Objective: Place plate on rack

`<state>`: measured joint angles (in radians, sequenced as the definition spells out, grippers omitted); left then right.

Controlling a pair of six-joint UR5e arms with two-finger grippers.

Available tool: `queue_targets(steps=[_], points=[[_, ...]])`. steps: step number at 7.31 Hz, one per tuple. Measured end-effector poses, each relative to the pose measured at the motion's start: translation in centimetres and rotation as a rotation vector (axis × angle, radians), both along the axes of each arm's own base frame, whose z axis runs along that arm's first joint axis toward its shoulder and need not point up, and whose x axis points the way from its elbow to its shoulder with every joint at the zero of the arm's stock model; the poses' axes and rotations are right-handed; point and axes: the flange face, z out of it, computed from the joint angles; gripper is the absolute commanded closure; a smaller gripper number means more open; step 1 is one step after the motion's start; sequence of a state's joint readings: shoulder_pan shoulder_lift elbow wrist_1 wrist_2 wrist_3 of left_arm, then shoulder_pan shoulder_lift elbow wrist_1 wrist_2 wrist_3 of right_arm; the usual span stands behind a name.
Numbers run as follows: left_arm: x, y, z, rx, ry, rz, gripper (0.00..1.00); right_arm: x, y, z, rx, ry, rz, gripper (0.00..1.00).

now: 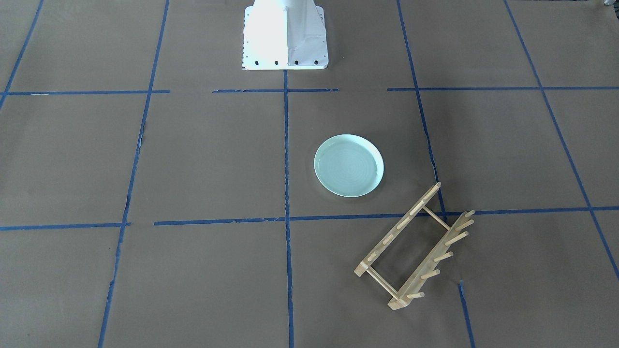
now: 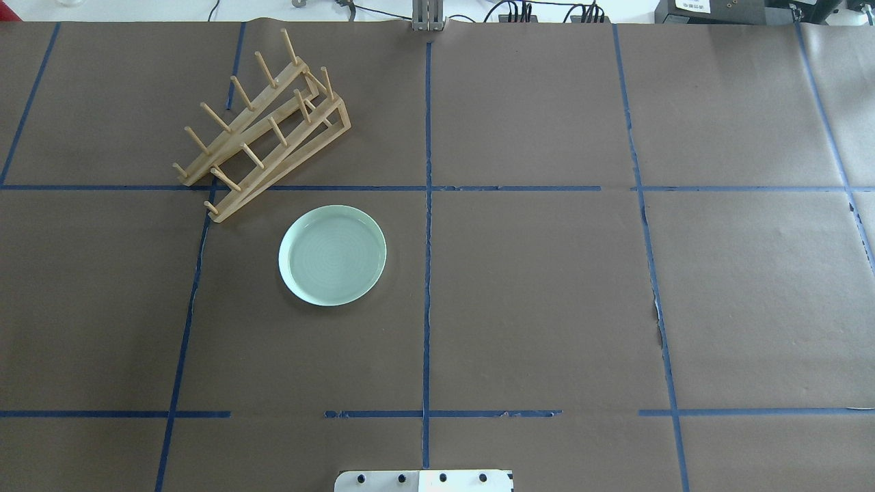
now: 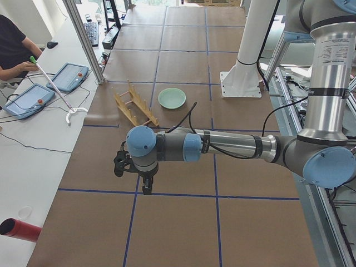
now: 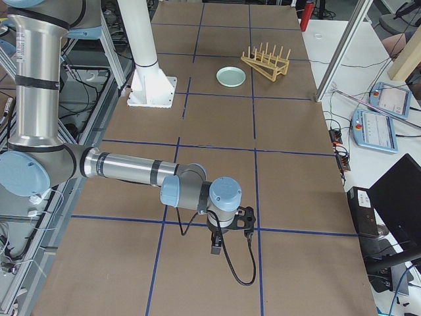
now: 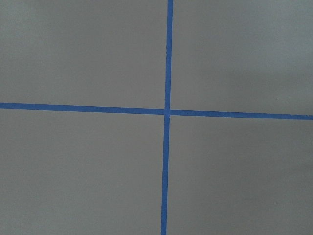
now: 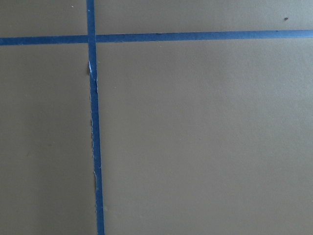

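The round pale mint-green plate (image 2: 332,255) lies flat on the brown paper-covered desk (image 2: 547,273), just beside the small light wooden peg rack (image 2: 273,167) but not touching it, on the robot's left half. Both arms hover well apart from them. I cannot tell whether the left hand (image 3: 147,188) or the right hand (image 4: 216,246) is wide or narrow.

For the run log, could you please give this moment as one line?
plate: flat on table, beside rack, not touching | left end effector, right end effector: far from both, open/shut unclear
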<state>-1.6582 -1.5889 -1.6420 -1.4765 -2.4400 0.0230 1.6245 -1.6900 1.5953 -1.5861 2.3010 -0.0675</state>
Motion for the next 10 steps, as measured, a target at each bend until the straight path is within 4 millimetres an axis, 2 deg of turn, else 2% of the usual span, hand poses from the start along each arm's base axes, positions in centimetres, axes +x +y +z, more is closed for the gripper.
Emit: queue_targets(steps=[4, 8, 9, 10], points=[[1.5, -0.4, -1.0, 0.011, -0.004, 0.031, 0.0, 0.0, 0.0, 0.0, 0.0, 0.0, 0.0, 0.0], [2.1, -0.2, -1.7, 0.057, 0.004, 0.034, 0.0, 0.0, 0.0, 0.0, 0.0, 0.0, 0.0, 0.0], [2.8, -0.6, -3.2, 0.083, 0.006, 0.018, 0.0, 0.0, 0.0, 0.0, 0.0, 0.0, 0.0, 0.0], [5.2, -1.0, -6.1, 0.079, 0.014, 0.002, 0.0, 0.0, 0.0, 0.0, 0.0, 0.0, 0.0, 0.0]])
